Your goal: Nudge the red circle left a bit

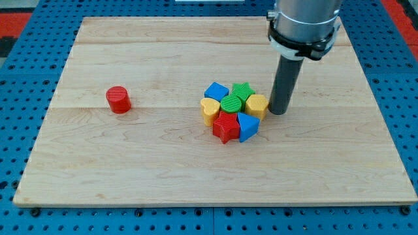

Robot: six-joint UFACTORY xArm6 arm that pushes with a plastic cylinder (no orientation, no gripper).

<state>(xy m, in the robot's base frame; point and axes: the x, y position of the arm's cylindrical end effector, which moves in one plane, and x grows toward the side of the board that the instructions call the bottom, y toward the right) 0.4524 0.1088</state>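
Observation:
The red circle (118,100) stands alone on the wooden board (130,170), toward the view's left. My tip (279,112) rests on the board far to the right of it, just right of a tight cluster of blocks and close beside the yellow block (257,105). The dark rod rises from the tip to the arm's grey body at the view's top right.
The cluster holds a blue block (216,91), a green star (243,91), a green circle (231,103), a yellow heart (209,111), a red star (226,126) and another blue block (248,126). Blue pegboard surrounds the board.

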